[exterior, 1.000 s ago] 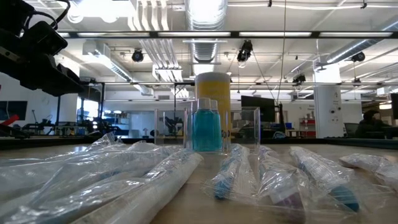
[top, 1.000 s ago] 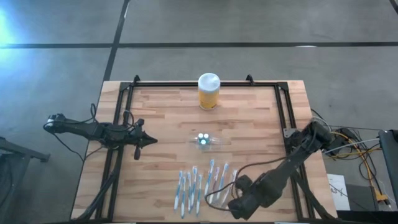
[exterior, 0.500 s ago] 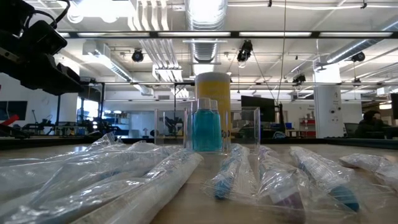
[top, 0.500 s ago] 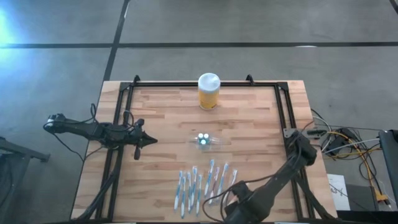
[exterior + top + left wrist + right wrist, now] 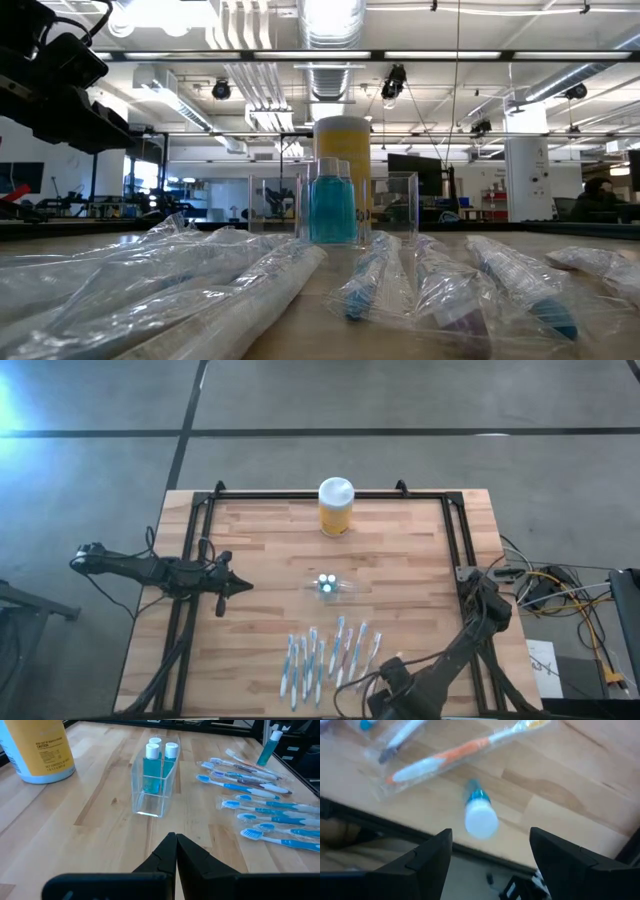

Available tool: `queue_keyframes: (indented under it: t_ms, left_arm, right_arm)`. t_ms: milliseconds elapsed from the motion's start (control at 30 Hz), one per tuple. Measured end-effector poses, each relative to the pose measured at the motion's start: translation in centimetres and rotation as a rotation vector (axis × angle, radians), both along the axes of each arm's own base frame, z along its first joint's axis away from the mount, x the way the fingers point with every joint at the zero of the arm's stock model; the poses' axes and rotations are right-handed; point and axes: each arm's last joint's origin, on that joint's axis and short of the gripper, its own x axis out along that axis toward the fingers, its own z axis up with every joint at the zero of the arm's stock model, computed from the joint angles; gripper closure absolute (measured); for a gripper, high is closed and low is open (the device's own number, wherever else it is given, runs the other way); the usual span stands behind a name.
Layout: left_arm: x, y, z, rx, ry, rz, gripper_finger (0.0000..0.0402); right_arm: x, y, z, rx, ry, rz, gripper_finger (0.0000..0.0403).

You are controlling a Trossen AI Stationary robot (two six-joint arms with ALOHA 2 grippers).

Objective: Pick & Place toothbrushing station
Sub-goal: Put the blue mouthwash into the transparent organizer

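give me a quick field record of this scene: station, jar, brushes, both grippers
station: clear holder mid-table, upright, two blue white-capped bottles inside
jar: yellow jar with white lid, at the table's far edge, apart from the holder
brushes: wrapped toothbrushes in a row near the front edge
left gripper: shut, empty, at the table's left side, pointing at the holder
right gripper: open, above a small white-capped bottle at the front edge

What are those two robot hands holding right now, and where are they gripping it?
Nothing. The left hand is shut on empty air, short of the clear toothbrushing station. The right hand is open above a small white-capped bottle near the table's edge, not touching it.
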Motion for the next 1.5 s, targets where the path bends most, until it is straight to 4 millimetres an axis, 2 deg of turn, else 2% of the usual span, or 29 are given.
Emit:
queue_keyframes:
  t_ms: [267,967,1233,1500]
  left_arm:
    - [0.0,0.0,0.0,-0.006,0.0,0.002,0.0388]
    - [0.0,0.0,0.0,-0.018,0.0,-0.002,0.0388]
    - [0.0,0.0,0.0,-0.022,0.001,-0.009,0.0388]
    - [0.0,0.0,0.0,-0.022,0.001,-0.009,0.0388]
  right_arm:
    - [-0.1,-0.2,-1.4,-0.022,0.009,0.011,0.0144]
    - [0.1,-0.4,-1.7,-0.016,0.01,0.079,0.0207]
    - [0.0,-0.6,-2.4,-0.025,0.031,0.104,0.0245]
    - [0.0,-0.6,-2.7,-0.013,0.026,0.122,0.0301]
